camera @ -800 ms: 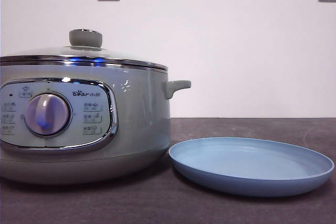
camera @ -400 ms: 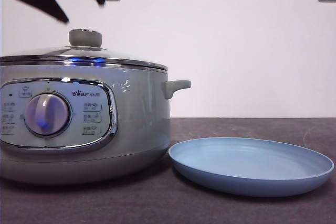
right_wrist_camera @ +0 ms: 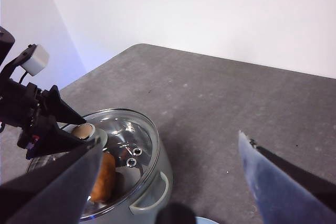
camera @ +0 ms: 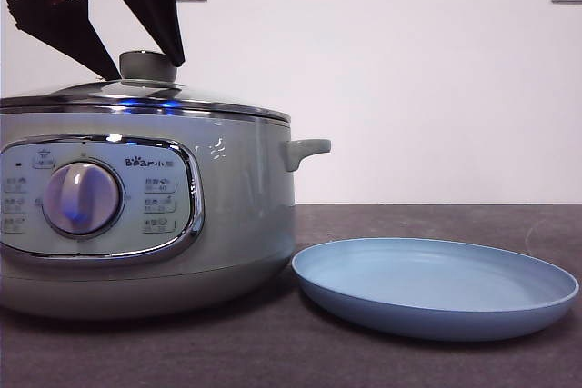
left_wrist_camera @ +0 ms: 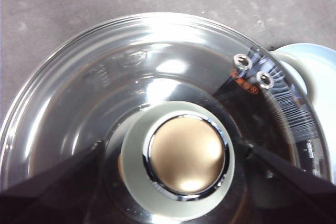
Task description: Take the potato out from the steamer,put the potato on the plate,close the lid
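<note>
Straddling the lid's knob, the left gripper has jaws apart; the right gripper waits with jaws apart.

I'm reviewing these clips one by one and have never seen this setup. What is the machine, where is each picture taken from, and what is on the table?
It is a robot with two arms at a table, each ending in a gripper of two black jaws. One picture comes from a low camera looking level across the table; the other two come from cameras on the arms' wrists.

On the table stands the steamer with its glass lid on, and beside it the plate, which holds nothing. Through the glass, the right wrist view shows the potato inside.

The left gripper hangs over the lid, jaws open on either side of the knob, not closed on it. The right gripper waits high above the table, open and holding nothing.
</note>
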Tool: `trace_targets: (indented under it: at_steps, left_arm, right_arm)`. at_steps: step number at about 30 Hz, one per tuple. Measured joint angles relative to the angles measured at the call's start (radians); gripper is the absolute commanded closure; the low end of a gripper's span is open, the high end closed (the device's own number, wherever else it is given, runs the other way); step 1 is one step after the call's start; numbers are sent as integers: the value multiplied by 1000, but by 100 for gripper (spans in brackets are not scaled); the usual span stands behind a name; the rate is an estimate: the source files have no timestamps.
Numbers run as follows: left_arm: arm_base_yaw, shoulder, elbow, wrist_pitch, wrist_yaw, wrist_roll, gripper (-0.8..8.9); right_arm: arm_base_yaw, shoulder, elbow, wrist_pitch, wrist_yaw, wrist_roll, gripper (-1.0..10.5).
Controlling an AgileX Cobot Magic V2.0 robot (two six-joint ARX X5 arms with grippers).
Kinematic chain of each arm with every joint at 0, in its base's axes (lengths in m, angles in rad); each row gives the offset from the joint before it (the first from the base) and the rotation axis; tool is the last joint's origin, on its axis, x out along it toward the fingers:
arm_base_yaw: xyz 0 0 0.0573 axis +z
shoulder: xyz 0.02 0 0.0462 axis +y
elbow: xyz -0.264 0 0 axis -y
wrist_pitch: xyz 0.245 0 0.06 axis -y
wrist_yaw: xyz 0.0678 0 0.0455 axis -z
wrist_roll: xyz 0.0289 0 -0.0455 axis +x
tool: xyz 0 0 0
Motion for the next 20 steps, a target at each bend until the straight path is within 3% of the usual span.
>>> trace_targets:
  at_steps: [8, 20]
  left_arm:
    - [-10, -1, 0, 2, -9, 34, 828]
    - [-10, -2, 11, -3, -9, 49, 822]
  right_arm:
    - [0, -1, 1, 0, 0, 0, 509]
    - [0, -14, 6, 0, 0, 0, 509]
